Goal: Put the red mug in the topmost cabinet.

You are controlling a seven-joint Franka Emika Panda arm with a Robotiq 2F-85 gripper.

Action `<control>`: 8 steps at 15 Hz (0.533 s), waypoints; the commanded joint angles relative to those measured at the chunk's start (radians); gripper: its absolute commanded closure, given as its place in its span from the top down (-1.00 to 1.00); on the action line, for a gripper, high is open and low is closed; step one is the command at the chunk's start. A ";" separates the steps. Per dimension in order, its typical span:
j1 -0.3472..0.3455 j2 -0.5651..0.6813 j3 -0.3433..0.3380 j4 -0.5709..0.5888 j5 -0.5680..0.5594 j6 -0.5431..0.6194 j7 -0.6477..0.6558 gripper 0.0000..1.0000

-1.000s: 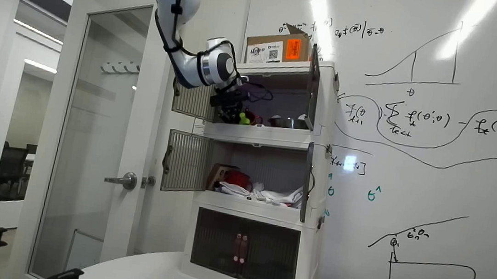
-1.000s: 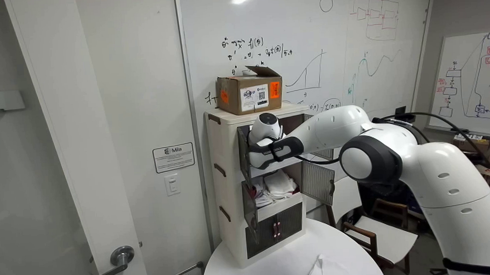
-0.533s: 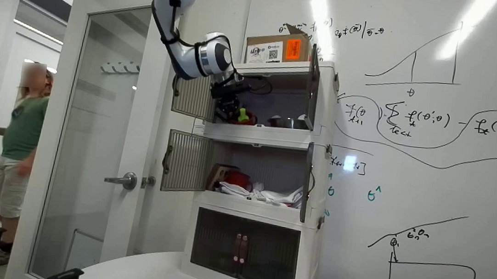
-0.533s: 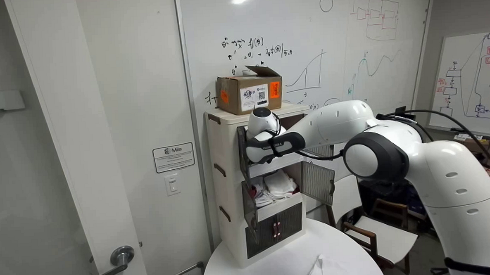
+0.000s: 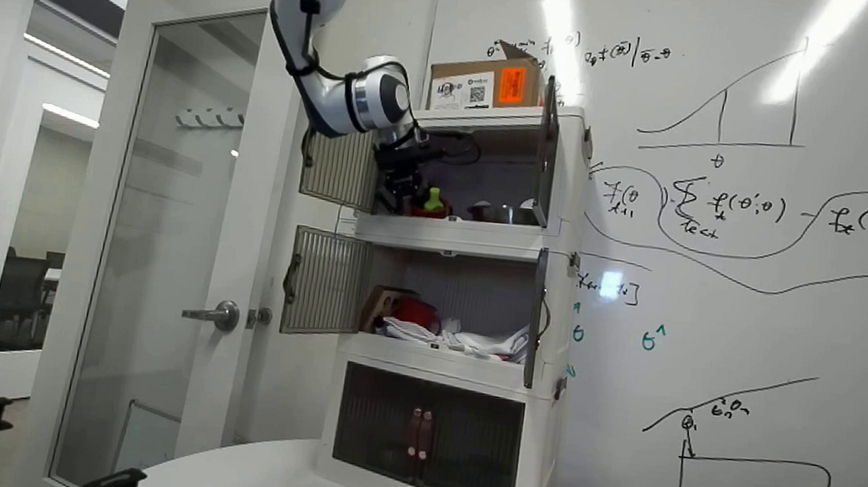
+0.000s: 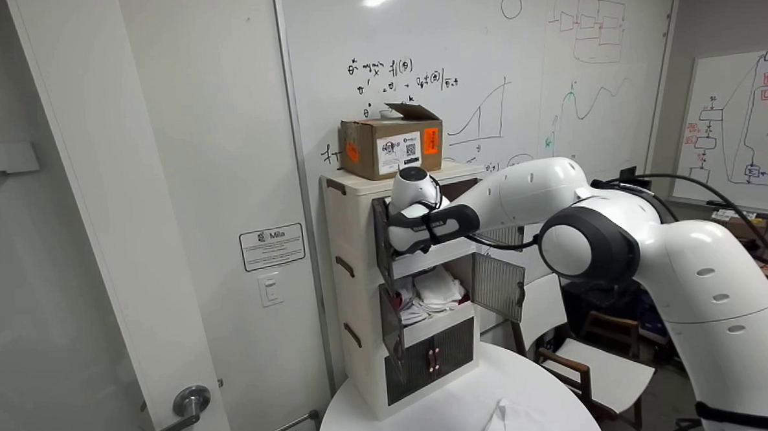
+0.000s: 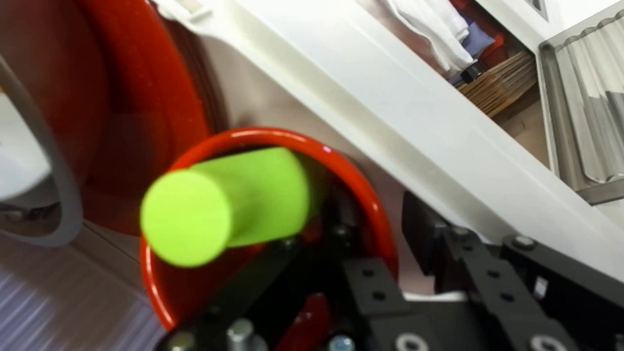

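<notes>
The red mug (image 5: 426, 212) is in the topmost cabinet (image 5: 419, 231), near its left front edge. A yellow-green object (image 5: 434, 199) sticks up out of it. In the wrist view the mug's round rim (image 7: 375, 206) is seen from above, with the yellow-green object (image 7: 273, 195) leaning inside. My gripper (image 5: 399, 195) is at the mug's left. In the wrist view my gripper (image 7: 382, 234) has its fingers apart, one over or inside the mug and one outside, near the white front sill. A gap shows between the outer finger and the rim. The arm hides the mug in an exterior view.
A steel pot (image 5: 509, 215) stands at the right in the top compartment. Another red round vessel (image 7: 170, 92) is beside the mug. The top compartment's doors (image 5: 340, 173) stand open on both sides. White cloths (image 5: 488, 341) lie in the middle compartment. A cardboard box (image 5: 483, 87) is on top.
Over the last second my wrist has moved a little at the same height. The yellow-green object stands higher and more upright, and more of the mug shows. A person seen beyond the door is out of view.
</notes>
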 commanded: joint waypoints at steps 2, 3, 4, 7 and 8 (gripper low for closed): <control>-0.030 -0.007 0.037 0.000 0.060 0.013 0.001 0.44; -0.034 -0.006 0.038 -0.001 0.067 0.026 0.004 0.57; -0.038 -0.010 0.040 -0.010 0.075 0.047 0.008 0.76; -0.039 -0.015 0.042 -0.029 0.091 0.101 0.027 1.00; -0.038 -0.019 0.044 -0.039 0.097 0.121 0.033 1.00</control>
